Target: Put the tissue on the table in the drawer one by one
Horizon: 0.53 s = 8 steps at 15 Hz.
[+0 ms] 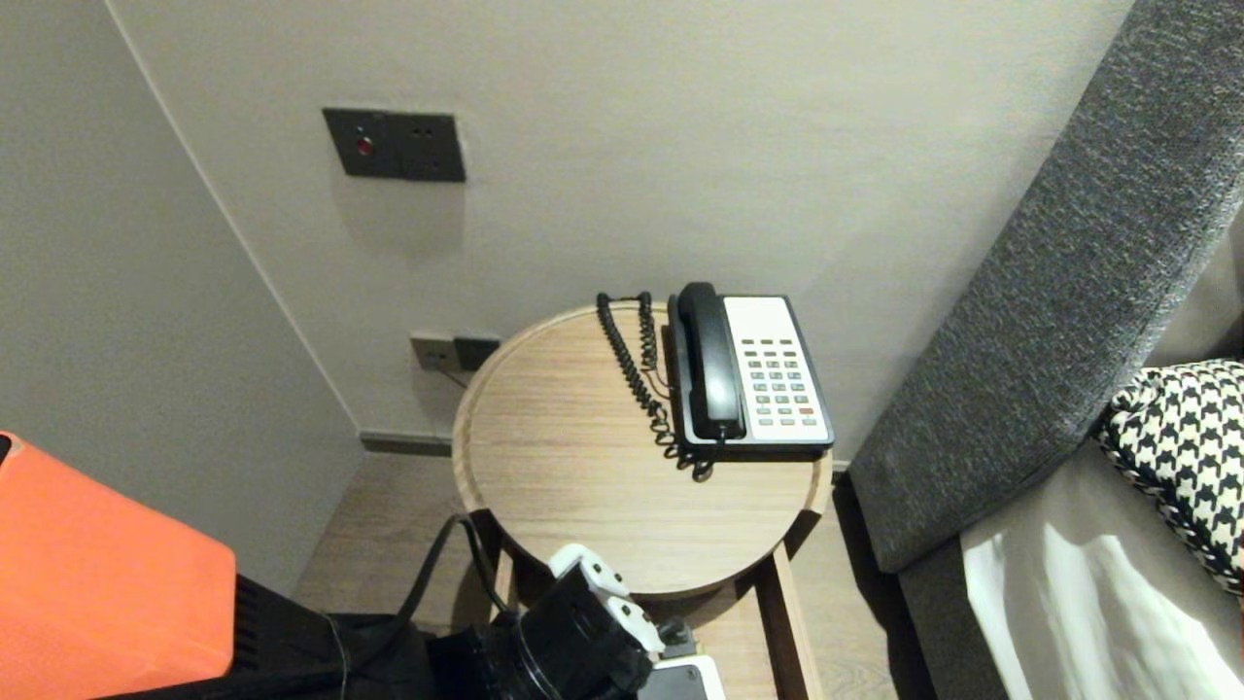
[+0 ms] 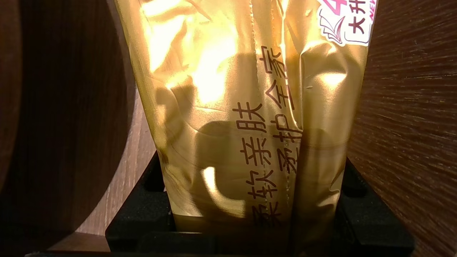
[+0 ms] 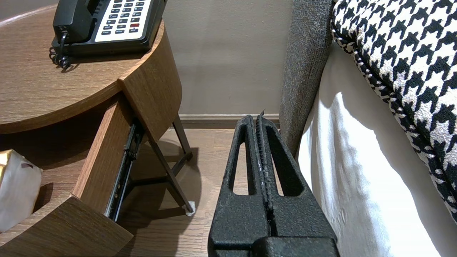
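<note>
A gold plastic tissue pack with dark red Chinese print fills the left wrist view, and my left gripper is shut on it, one black finger on each side. The pack sits inside the open wooden drawer under the round table, close to a drawer wall. In the right wrist view one end of the pack shows in the drawer. My left arm's wrist reaches in below the table's front edge. My right gripper is shut and empty, parked over the floor beside the bed.
A round wooden table carries a black and white desk phone with a coiled cord. A grey upholstered headboard, white bedding and a houndstooth cushion lie to the right. An orange object is at the left.
</note>
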Tool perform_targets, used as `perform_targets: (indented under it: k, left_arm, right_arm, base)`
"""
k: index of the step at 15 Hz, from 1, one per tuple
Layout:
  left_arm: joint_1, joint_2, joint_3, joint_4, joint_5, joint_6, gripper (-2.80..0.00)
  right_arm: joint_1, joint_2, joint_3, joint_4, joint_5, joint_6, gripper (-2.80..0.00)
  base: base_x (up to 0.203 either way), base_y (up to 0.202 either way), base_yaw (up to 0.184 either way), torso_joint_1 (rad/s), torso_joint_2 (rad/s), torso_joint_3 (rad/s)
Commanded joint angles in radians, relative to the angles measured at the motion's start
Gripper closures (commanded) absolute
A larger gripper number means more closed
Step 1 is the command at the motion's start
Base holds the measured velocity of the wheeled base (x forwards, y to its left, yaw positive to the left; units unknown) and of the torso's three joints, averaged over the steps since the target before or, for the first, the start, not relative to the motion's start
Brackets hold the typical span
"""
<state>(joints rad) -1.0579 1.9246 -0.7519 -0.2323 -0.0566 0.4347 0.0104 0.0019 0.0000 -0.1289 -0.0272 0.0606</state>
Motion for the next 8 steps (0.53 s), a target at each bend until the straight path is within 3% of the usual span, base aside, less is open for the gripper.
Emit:
perform_targets:
  k: [1, 8]
  left_arm:
    - [-0.001, 0.011, -0.001, -0.002, -0.002, 0.003, 0.00]
    - [-0.004, 0.042, 0.000, -0.036, -0.003, 0.003, 0.00]
  right_arm:
    - [0.000, 0.000, 0.040, -0.001, 0.000, 0.001, 0.00]
    - [0.000, 0.000, 0.040, -0.001, 0.000, 0.001, 0.00]
  base:
    - [0.000, 0.000, 0.000, 0.000, 0.00, 0.000]
    - [0.000, 0.000, 0.000, 0.000, 0.00, 0.000]
